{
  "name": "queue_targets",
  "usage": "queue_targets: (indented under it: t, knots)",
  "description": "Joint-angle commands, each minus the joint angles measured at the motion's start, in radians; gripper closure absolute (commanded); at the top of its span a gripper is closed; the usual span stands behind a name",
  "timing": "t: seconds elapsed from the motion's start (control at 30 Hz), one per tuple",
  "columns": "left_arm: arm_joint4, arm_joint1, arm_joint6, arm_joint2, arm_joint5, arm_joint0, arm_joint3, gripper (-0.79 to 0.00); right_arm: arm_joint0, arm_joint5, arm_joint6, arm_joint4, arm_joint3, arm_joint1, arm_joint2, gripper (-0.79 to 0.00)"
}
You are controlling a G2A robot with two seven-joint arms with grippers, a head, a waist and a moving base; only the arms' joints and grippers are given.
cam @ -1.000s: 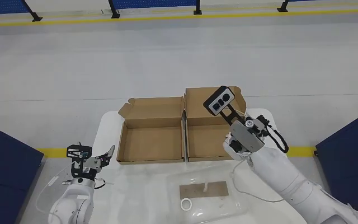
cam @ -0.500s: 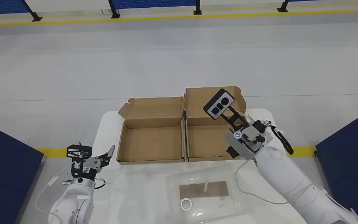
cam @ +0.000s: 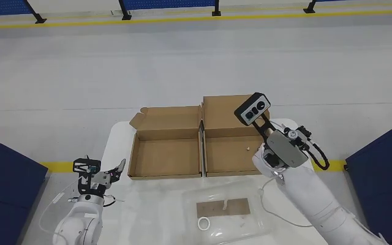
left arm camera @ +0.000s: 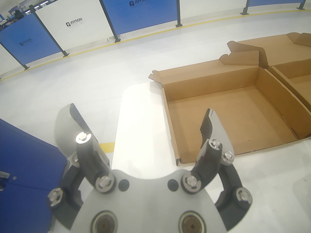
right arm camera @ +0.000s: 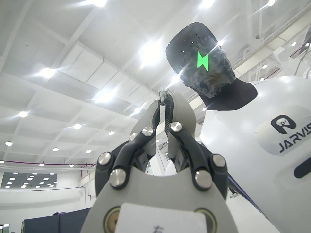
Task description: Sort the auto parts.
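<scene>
"Fingers on the left gripper (left arm camera: 141, 110)?"
"Spread wide, at the counter's (cam: 153, 196) left edge. Right gripper's (right arm camera: 164, 99) fingers are pressed together."
"Parts?"
"White ring (cam: 203, 224) in the clear bag (cam: 246, 224) at the near edge; a small pale bit (cam: 246, 147) in the right box (cam: 228, 162)."

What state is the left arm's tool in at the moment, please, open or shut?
Open: the left tool has its fingers spread wide apart, with nothing held between them.

From overhead, the top view looks down on the table (cam: 153, 193). Close behind the left gripper (left arm camera: 141, 115), its camera faces the left box (left arm camera: 230, 117) ahead, shared overhead. The camera behind the right gripper (right arm camera: 164, 95) faces the ceiling (right arm camera: 60, 37).
</scene>
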Motion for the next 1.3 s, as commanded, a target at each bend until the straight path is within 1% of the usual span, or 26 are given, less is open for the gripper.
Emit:
queue_targets:
  t: [0.0, 0.3, 0.47, 0.63, 0.8, 1.13, 1.17, 1.2, 1.27]
  knots:
    - [0.0, 0.0, 0.0, 0.0, 0.0, 0.0, 0.0, -0.785, -0.001, 0.005, 0.001, -0.01, 0.001, -0.004, 0.006, 0.0]
    - [0.0, 0.0, 0.0, 0.0, 0.0, 0.0, 0.0, -0.785, -0.008, 0.072, -0.005, -0.129, 0.012, -0.013, 0.045, 0.0]
    - [0.0, 0.0, 0.0, 0.0, 0.0, 0.0, 0.0, -0.785, -0.018, 0.095, -0.001, -0.16, 0.007, -0.018, 0.065, 0.0]
    - [0.0, 0.0, 0.0, 0.0, 0.0, 0.0, 0.0, -0.785, -0.033, 0.098, 0.0, -0.148, -0.002, -0.027, 0.084, 0.0]
    - [0.0, 0.0, 0.0, 0.0, 0.0, 0.0, 0.0, -0.785, -0.054, 0.107, -0.006, -0.083, -0.012, -0.037, 0.098, 0.0]
    - [0.0, 0.0, 0.0, 0.0, 0.0, 0.0, 0.0, -0.785, -0.054, 0.107, -0.006, -0.083, -0.012, -0.037, 0.098, 0.0]
    - [0.0, 0.0, 0.0, 0.0, 0.0, 0.0, 0.0, -0.785, -0.054, 0.108, -0.015, -0.093, -0.013, -0.037, 0.1, 0.0]
    - [0.0, 0.0, 0.0, 0.0, 0.0, 0.0, 0.0, -0.785, -0.053, 0.121, -0.042, -0.143, -0.015, -0.033, 0.113, 0.0]
    - [0.0, 0.0, 0.0, 0.0, 0.0, 0.0, 0.0, -0.785, -0.07, 0.154, -0.053, -0.201, -0.011, -0.023, 0.159, 0.0]
